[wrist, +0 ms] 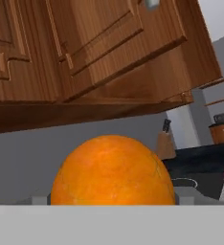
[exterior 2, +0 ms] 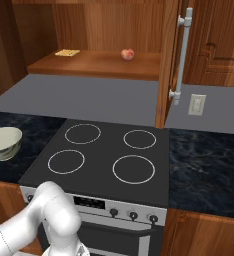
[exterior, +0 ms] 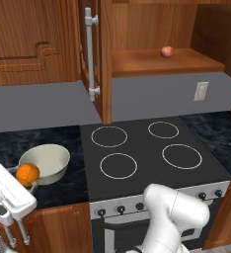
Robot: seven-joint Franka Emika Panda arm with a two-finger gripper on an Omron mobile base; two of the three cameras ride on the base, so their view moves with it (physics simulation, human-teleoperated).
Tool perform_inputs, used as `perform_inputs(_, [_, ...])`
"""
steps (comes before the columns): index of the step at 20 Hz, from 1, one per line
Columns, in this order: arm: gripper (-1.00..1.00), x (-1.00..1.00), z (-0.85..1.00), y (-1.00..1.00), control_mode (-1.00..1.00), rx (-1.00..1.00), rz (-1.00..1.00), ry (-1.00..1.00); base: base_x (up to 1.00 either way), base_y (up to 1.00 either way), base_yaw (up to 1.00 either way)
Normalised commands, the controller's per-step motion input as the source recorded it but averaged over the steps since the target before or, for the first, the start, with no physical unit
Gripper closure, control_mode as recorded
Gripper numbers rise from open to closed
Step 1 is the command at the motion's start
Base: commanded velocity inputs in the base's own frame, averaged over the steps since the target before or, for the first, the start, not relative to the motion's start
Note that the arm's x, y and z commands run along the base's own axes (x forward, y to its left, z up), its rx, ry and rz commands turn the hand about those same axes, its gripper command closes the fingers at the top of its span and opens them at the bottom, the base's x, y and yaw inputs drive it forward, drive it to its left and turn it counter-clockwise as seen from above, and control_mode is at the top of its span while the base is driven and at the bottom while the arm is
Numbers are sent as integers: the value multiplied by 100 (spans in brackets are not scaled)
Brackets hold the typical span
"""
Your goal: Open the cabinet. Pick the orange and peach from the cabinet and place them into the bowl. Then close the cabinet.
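Currently carrying the orange (exterior: 27,174) to the bowl (exterior: 58,170), with the cabinet (exterior: 105,59) already open. Gripper (exterior: 29,182) at the bowl's near rim, jaws set wide around the orange, apparently gripping it, though contact cannot be confirmed. Next move probably calls for shifting over the bowl's centre, then widening the jaws to drop the fruit. Orange: round, bright, evenly coloured, faintly dimpled skin, close to the camera in the hand view. Peach (exterior 2: 127,54) on the cabinet shelf, pinkish-red, not yet fetched. Bowl on the dark counter beside the stove (exterior: 147,148).
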Motion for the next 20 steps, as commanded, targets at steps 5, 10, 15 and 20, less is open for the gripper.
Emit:
perform_inputs(5, [100,76,57,-12,-100,15,0,0,0,0,0])
perform_inputs(10, [100,53,28,-5,-100,22,0,8,0,0,0])
perform_inputs(15, [100,47,15,-6,-100,23,1,19,0,0,0])
perform_inputs(20, [100,53,-8,0,-100,8,2,28,0,0,0])
